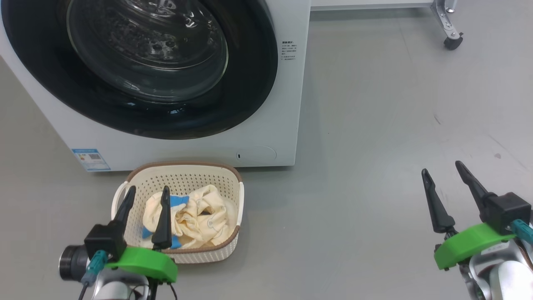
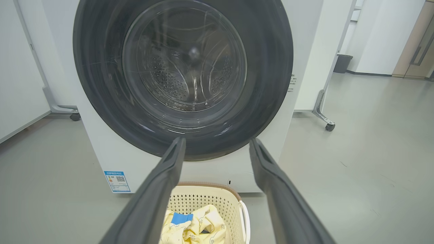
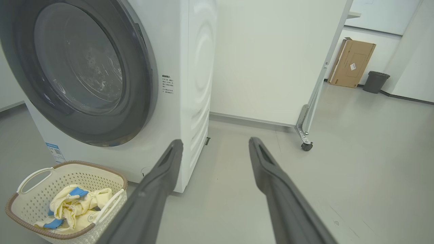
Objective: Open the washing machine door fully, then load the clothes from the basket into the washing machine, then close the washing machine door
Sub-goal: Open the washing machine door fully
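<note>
Left claw (image 1: 149,189), lower left in the head view: fingers spread and released, pointing toward the washing machine door (image 1: 145,50), poised over the near side of the basket (image 1: 183,164). Right claw (image 1: 441,167), lower right: likewise spread, grasping nothing, above bare floor (image 1: 354,166) and well apart from the basket. The door lies shut against the washing machine (image 1: 287,125). The basket stands on the floor just before the machine; the clothes (image 1: 200,216) lie bunched inside it.

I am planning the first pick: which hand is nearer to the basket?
Left. The left hand hangs close above the near side of the basket; the right hand is far off to its right.
</note>
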